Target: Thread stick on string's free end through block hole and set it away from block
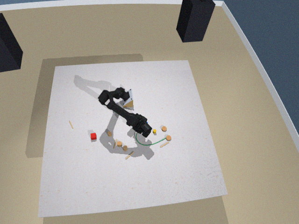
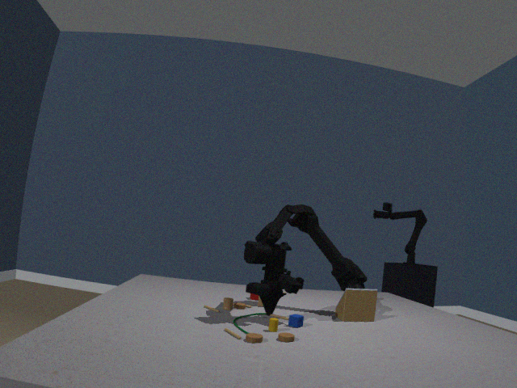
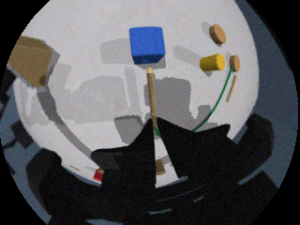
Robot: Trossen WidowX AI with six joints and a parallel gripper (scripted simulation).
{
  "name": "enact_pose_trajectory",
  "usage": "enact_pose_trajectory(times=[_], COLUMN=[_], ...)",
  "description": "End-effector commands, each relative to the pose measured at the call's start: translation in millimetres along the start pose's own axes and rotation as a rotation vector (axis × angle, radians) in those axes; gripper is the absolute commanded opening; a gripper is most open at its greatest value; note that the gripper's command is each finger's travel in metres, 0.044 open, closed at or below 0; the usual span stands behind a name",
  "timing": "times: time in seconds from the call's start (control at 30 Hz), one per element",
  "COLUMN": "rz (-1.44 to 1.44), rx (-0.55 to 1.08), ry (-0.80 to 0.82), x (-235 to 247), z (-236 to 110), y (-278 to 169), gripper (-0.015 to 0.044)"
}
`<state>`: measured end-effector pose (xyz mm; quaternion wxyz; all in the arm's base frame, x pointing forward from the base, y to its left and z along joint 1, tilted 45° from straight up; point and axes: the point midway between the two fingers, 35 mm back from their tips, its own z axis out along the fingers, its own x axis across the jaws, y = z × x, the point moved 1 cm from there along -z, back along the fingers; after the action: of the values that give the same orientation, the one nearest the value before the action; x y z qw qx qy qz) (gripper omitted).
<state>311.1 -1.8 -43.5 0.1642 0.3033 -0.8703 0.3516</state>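
Note:
My gripper (image 2: 270, 313) (image 3: 154, 120) is shut on the stick (image 3: 151, 94) (image 2: 280, 317) at its string end, low over the table; the top camera sees only the arm above it. The stick's free end points toward the blue cube. The green string (image 1: 145, 145) (image 2: 236, 320) (image 3: 220, 105) curves from the fingertips to the round wooden button (image 1: 168, 138) (image 2: 254, 338) (image 3: 235, 63). The wooden block (image 1: 129, 104) (image 2: 359, 305) (image 3: 30, 61) stands on the table near the arm's base, apart from the stick. Its hole cannot be made out.
The blue cube (image 2: 296, 320) (image 3: 146, 44) lies just beyond the stick's tip. A yellow cylinder (image 1: 154, 131) (image 3: 212, 62), another wooden disc (image 1: 164, 128) and a loose stick (image 1: 164, 144) lie near the button. A red cube (image 1: 93, 136), several wooden pieces and other loose sticks lie farther off.

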Motion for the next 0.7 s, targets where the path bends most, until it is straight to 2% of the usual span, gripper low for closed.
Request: enact_pose_trajectory(times=[0.0,0.67], rz=[0.003,0.003], rx=[-0.001,0.001], ry=[0.000,0.000], x=[1,0], z=[0,0], y=[7,31], gripper=[0.0000,0.0000])
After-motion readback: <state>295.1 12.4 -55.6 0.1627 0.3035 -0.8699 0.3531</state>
